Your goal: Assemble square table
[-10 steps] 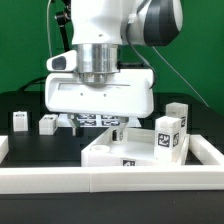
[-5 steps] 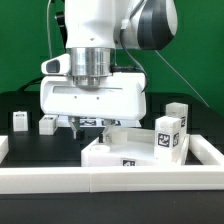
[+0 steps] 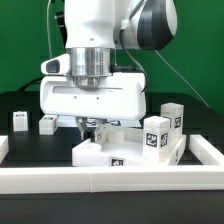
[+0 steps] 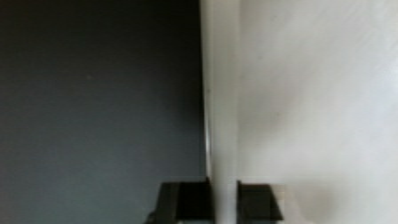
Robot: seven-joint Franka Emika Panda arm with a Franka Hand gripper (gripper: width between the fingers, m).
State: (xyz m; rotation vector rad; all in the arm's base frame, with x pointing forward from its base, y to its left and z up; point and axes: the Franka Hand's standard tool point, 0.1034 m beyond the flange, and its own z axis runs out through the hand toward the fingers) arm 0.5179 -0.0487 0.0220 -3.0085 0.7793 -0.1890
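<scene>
The square table top (image 3: 135,147) is a thick white plastic slab lying low on the black board (image 3: 25,142), just behind the white rail (image 3: 60,180) that runs across the front. From the exterior view its upper face looks recessed inside a raised lip, and a small black-and-white tag (image 3: 118,161) sits on the edge turned toward the camera. Being square, it shows no real long axis. It lies flat or nearly so, the tagged edge facing front and slightly skewed, with one corner reaching toward the exterior view's left. The gripper (image 3: 90,126) comes straight down from the bulky white arm (image 3: 95,95) onto the slab's left edge, fingers drawn tight together there. A front leg peg (image 3: 157,137) with bold tags stands at the slab's right part; whether it rests on the slab or just before it I cannot tell. A rear leg peg (image 3: 177,114) stands behind that. Well apart, on the exterior view's left, lie a left leg peg (image 3: 20,119) and an inner left leg peg (image 3: 47,124), both on their sides on the board.

In the wrist view the square table top (image 4: 302,100) fills one half of the picture as a plain pale wall, its straight edge running the full height against the dark board (image 4: 98,100). The gripper (image 4: 217,200) is pinched narrow on that edge, one dark fingertip (image 4: 180,202) showing on each side of it.
</scene>
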